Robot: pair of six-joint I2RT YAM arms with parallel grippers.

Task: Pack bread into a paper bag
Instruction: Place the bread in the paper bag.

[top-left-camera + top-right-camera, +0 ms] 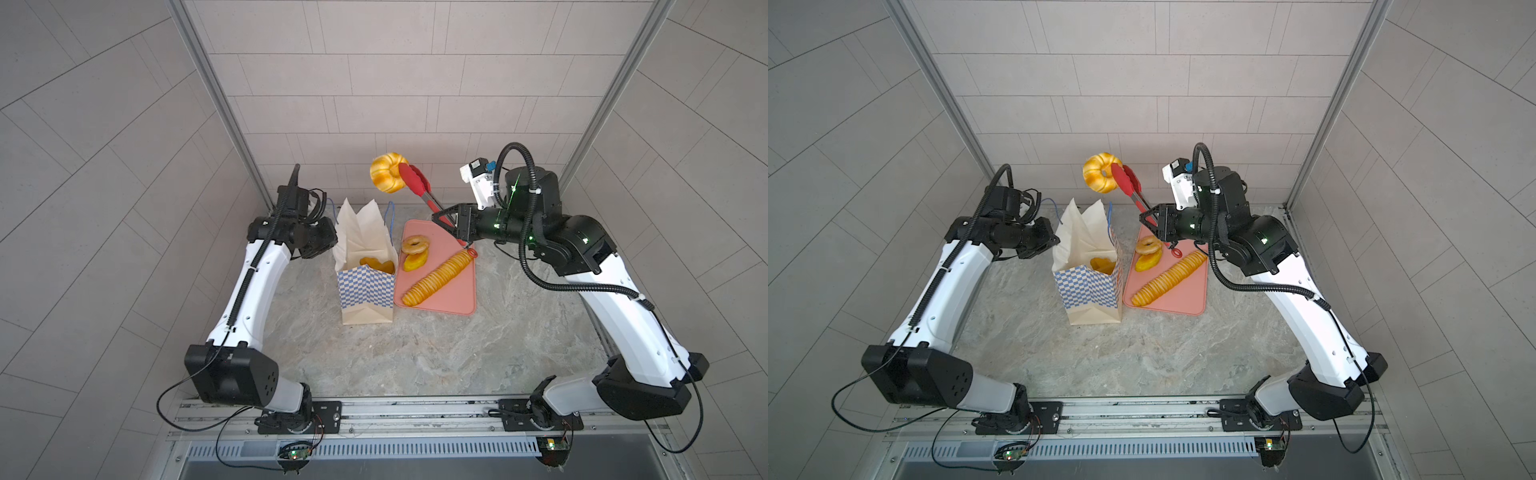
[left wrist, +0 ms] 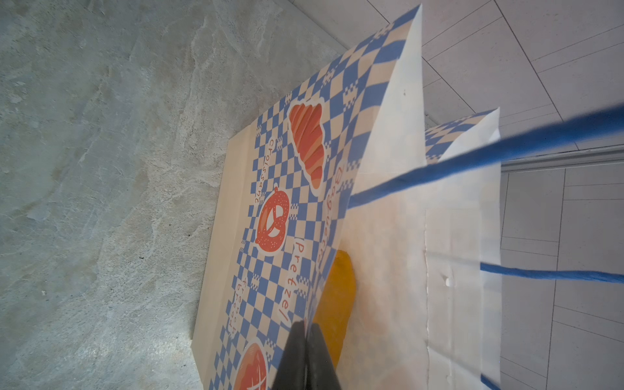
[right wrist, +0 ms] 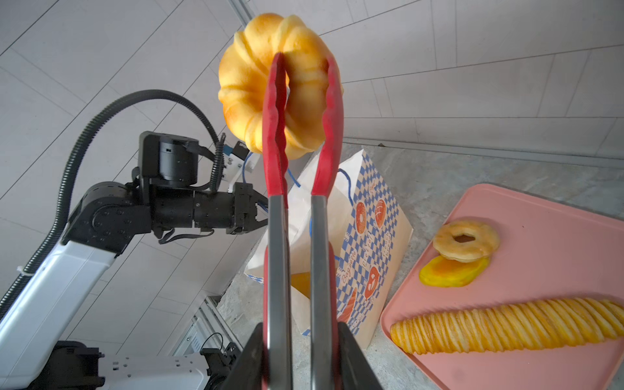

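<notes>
Now mid-transfer: our right gripper [image 3: 300, 354] clamps red tongs [image 3: 275, 152] holding ring bun [image 1: 383, 174] aloft; left gripper [image 2: 305, 341] pinches paper bag [image 1: 365, 286] rim. Next, we judge: centre bun over mouth, release.

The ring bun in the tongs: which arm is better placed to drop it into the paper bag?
Right. The right gripper holds the red tongs clamping the ring bun aloft; the left gripper is shut on the rim of the paper bag.

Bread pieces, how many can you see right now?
5: fluted ring in tongs; baguette, doughnut, yellow bun on tray; one pastry inside bag, which may hide more.
</notes>
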